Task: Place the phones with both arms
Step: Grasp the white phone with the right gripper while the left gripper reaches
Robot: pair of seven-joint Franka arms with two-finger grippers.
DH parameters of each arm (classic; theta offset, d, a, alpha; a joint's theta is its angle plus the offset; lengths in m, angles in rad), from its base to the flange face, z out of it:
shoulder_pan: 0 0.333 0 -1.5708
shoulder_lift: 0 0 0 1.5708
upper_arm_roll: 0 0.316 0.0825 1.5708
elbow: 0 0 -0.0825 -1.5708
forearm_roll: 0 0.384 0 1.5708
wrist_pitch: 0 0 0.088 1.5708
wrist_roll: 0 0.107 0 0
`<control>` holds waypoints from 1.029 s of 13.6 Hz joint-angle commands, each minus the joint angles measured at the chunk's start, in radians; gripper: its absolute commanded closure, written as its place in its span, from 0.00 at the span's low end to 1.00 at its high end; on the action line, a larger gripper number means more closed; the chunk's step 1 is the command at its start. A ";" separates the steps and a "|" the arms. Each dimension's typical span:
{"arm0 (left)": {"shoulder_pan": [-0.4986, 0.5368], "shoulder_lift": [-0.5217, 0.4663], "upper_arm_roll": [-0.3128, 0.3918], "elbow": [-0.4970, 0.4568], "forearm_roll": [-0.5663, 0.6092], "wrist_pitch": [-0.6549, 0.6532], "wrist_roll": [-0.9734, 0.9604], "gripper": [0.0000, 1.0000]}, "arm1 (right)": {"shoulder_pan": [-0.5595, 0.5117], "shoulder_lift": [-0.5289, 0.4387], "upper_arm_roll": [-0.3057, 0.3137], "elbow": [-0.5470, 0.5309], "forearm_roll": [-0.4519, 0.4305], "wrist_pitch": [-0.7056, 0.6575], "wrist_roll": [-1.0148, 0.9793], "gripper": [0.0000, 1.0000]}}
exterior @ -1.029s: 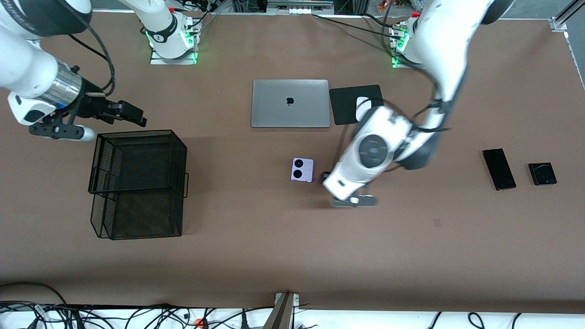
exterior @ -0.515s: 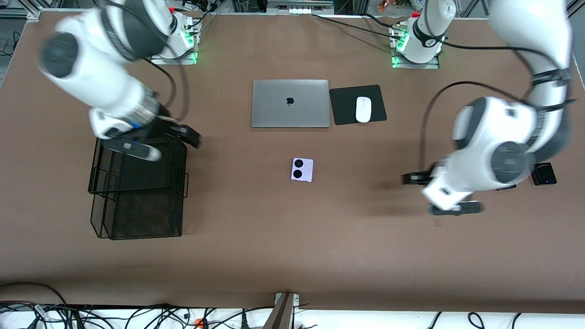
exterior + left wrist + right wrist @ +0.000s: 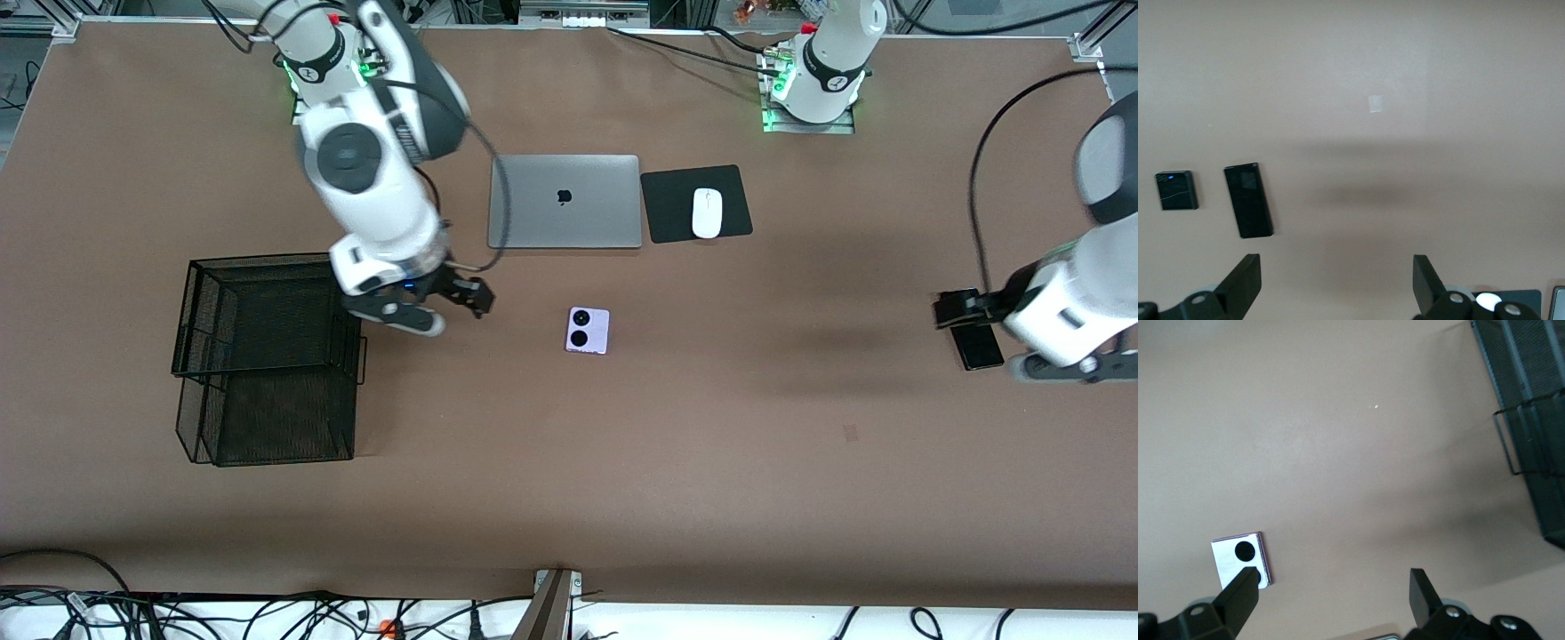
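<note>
A brown counter [image 3: 569,462] seen from a high camera, with two white jointed robot arms reaching over it from bases at the twelve o'clock edge.

The right claw [image 3: 476,298] hangs over bare counter between a black wire-mesh basket [image 3: 267,356] and a small squarish lavender-white phone with two black circles [image 3: 588,330]. Its fingers stand wide apart and hold nothing. In the right wrist view the same phone [image 3: 1241,559] lies flat on the counter, one corner hidden by a fingertip [image 3: 1238,597], and the mesh basket [image 3: 1528,420] fills one edge of the picture.

The lavender-white phone lies near the counter's middle. A closed grey laptop [image 3: 564,201] rests at twelve o'clock from it, and beside the laptop, toward the left arm's end, a white mouse [image 3: 707,212] sits on a black mouse pad [image 3: 667,209].

The left claw [image 3: 951,311] is over the counter at the three o'clock end, above the long slim black slab phone [image 3: 978,352], part of which the arm covers. Its fingers are spread wide and empty. The left wrist view shows the long black phone [image 3: 1248,200] lying flat, with a small squarish black phone [image 3: 1177,191] just beside it, apart from it; both lie clear of the fingers [image 3: 1245,283]. In the front view the small black phone is hidden by the arm.
</note>
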 commanded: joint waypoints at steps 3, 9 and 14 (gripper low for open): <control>0.007 -0.017 -0.021 -0.038 -0.017 0.011 0.023 0.00 | 0.119 0.191 -0.013 0.199 -0.033 -0.004 0.177 0.00; 0.011 -0.017 -0.021 -0.041 -0.017 0.003 0.023 0.00 | 0.180 0.398 -0.016 0.388 -0.033 0.075 0.266 0.00; 0.013 -0.017 -0.021 -0.043 -0.019 -0.002 0.025 0.00 | 0.200 0.486 -0.016 0.389 -0.079 0.186 0.326 0.00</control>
